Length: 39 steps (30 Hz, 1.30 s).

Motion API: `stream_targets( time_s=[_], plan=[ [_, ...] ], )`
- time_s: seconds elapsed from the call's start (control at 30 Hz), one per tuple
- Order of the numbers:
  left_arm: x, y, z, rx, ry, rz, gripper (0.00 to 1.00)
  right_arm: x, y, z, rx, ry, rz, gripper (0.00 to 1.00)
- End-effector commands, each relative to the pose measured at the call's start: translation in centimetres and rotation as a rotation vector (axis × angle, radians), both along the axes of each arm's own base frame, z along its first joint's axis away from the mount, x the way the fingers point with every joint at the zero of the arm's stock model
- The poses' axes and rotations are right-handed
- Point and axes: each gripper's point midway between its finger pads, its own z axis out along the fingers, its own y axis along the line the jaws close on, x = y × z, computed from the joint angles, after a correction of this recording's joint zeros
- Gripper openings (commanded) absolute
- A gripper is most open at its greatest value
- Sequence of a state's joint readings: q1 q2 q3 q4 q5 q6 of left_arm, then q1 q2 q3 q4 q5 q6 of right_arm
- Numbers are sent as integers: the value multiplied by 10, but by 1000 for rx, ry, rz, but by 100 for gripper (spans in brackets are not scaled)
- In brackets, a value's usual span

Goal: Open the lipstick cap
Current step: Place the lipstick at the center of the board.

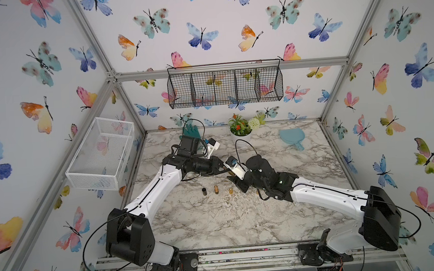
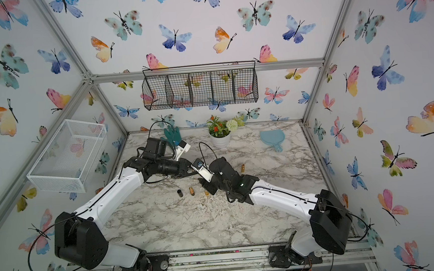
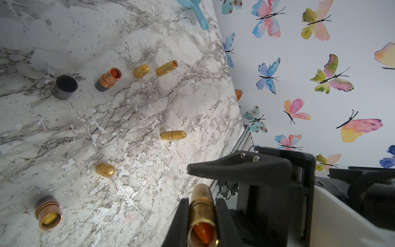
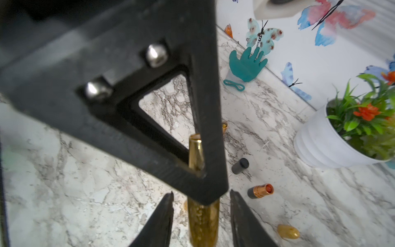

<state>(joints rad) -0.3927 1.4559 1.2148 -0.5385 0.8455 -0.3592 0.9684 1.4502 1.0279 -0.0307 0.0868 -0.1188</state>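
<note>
A gold lipstick (image 3: 202, 213) is clamped between the fingers of my left gripper (image 3: 202, 201), held above the marble table (image 1: 216, 220). Its open end faces the left wrist camera and shows the red stick inside. The rounded gold end pokes out beyond the jaws. That end (image 4: 203, 222) lies between the spread fingers of my right gripper (image 4: 201, 192), with a gap on each side. A left finger (image 4: 205, 107) crosses in front and hides the tube's middle. In both top views the left gripper (image 1: 224, 168) and right gripper (image 1: 233, 178) meet tip to tip at mid-table.
Loose on the table are a black cap (image 3: 65, 86), an open copper lipstick (image 3: 109, 79), gold caps (image 3: 105, 169), a closed gold lipstick (image 3: 173, 135) and another copper tube (image 3: 48, 212). At the back stand a potted plant (image 1: 240, 134), a teal hand (image 1: 191, 132) and a blue dustpan (image 1: 290, 138).
</note>
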Motion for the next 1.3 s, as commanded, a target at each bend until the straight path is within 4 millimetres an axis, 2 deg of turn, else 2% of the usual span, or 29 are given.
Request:
stream_targets(
  time_s=[0.0, 0.2, 0.27, 0.4, 0.6, 0.83, 1.0, 1.27],
  plan=[
    [12, 5, 4, 55, -72, 45, 10, 8, -15, 22, -8, -56, -67, 48],
    [38, 9, -18, 325, -259, 184, 11, 6, -46, 62, 43, -130, -161, 48],
    [40, 1, -31, 417, -336, 206, 12, 5, -59, 76, 71, -157, -204, 48],
    [32, -23, -53, 479, -427, 187, 14, 2, -83, 88, 82, -181, -274, 49],
    [23, -47, -91, 528, -468, 155, 18, -2, -100, 89, 87, -182, -319, 49],
    [14, -66, -130, 602, -461, 66, 18, 0, -98, 82, 73, -168, -321, 49],
    [9, -71, -150, 638, -454, 33, 18, 0, -96, 78, 67, -162, -318, 50],
    [7, -73, -166, 662, -451, 12, 19, 0, -98, 77, 59, -165, -321, 50]
  ],
)
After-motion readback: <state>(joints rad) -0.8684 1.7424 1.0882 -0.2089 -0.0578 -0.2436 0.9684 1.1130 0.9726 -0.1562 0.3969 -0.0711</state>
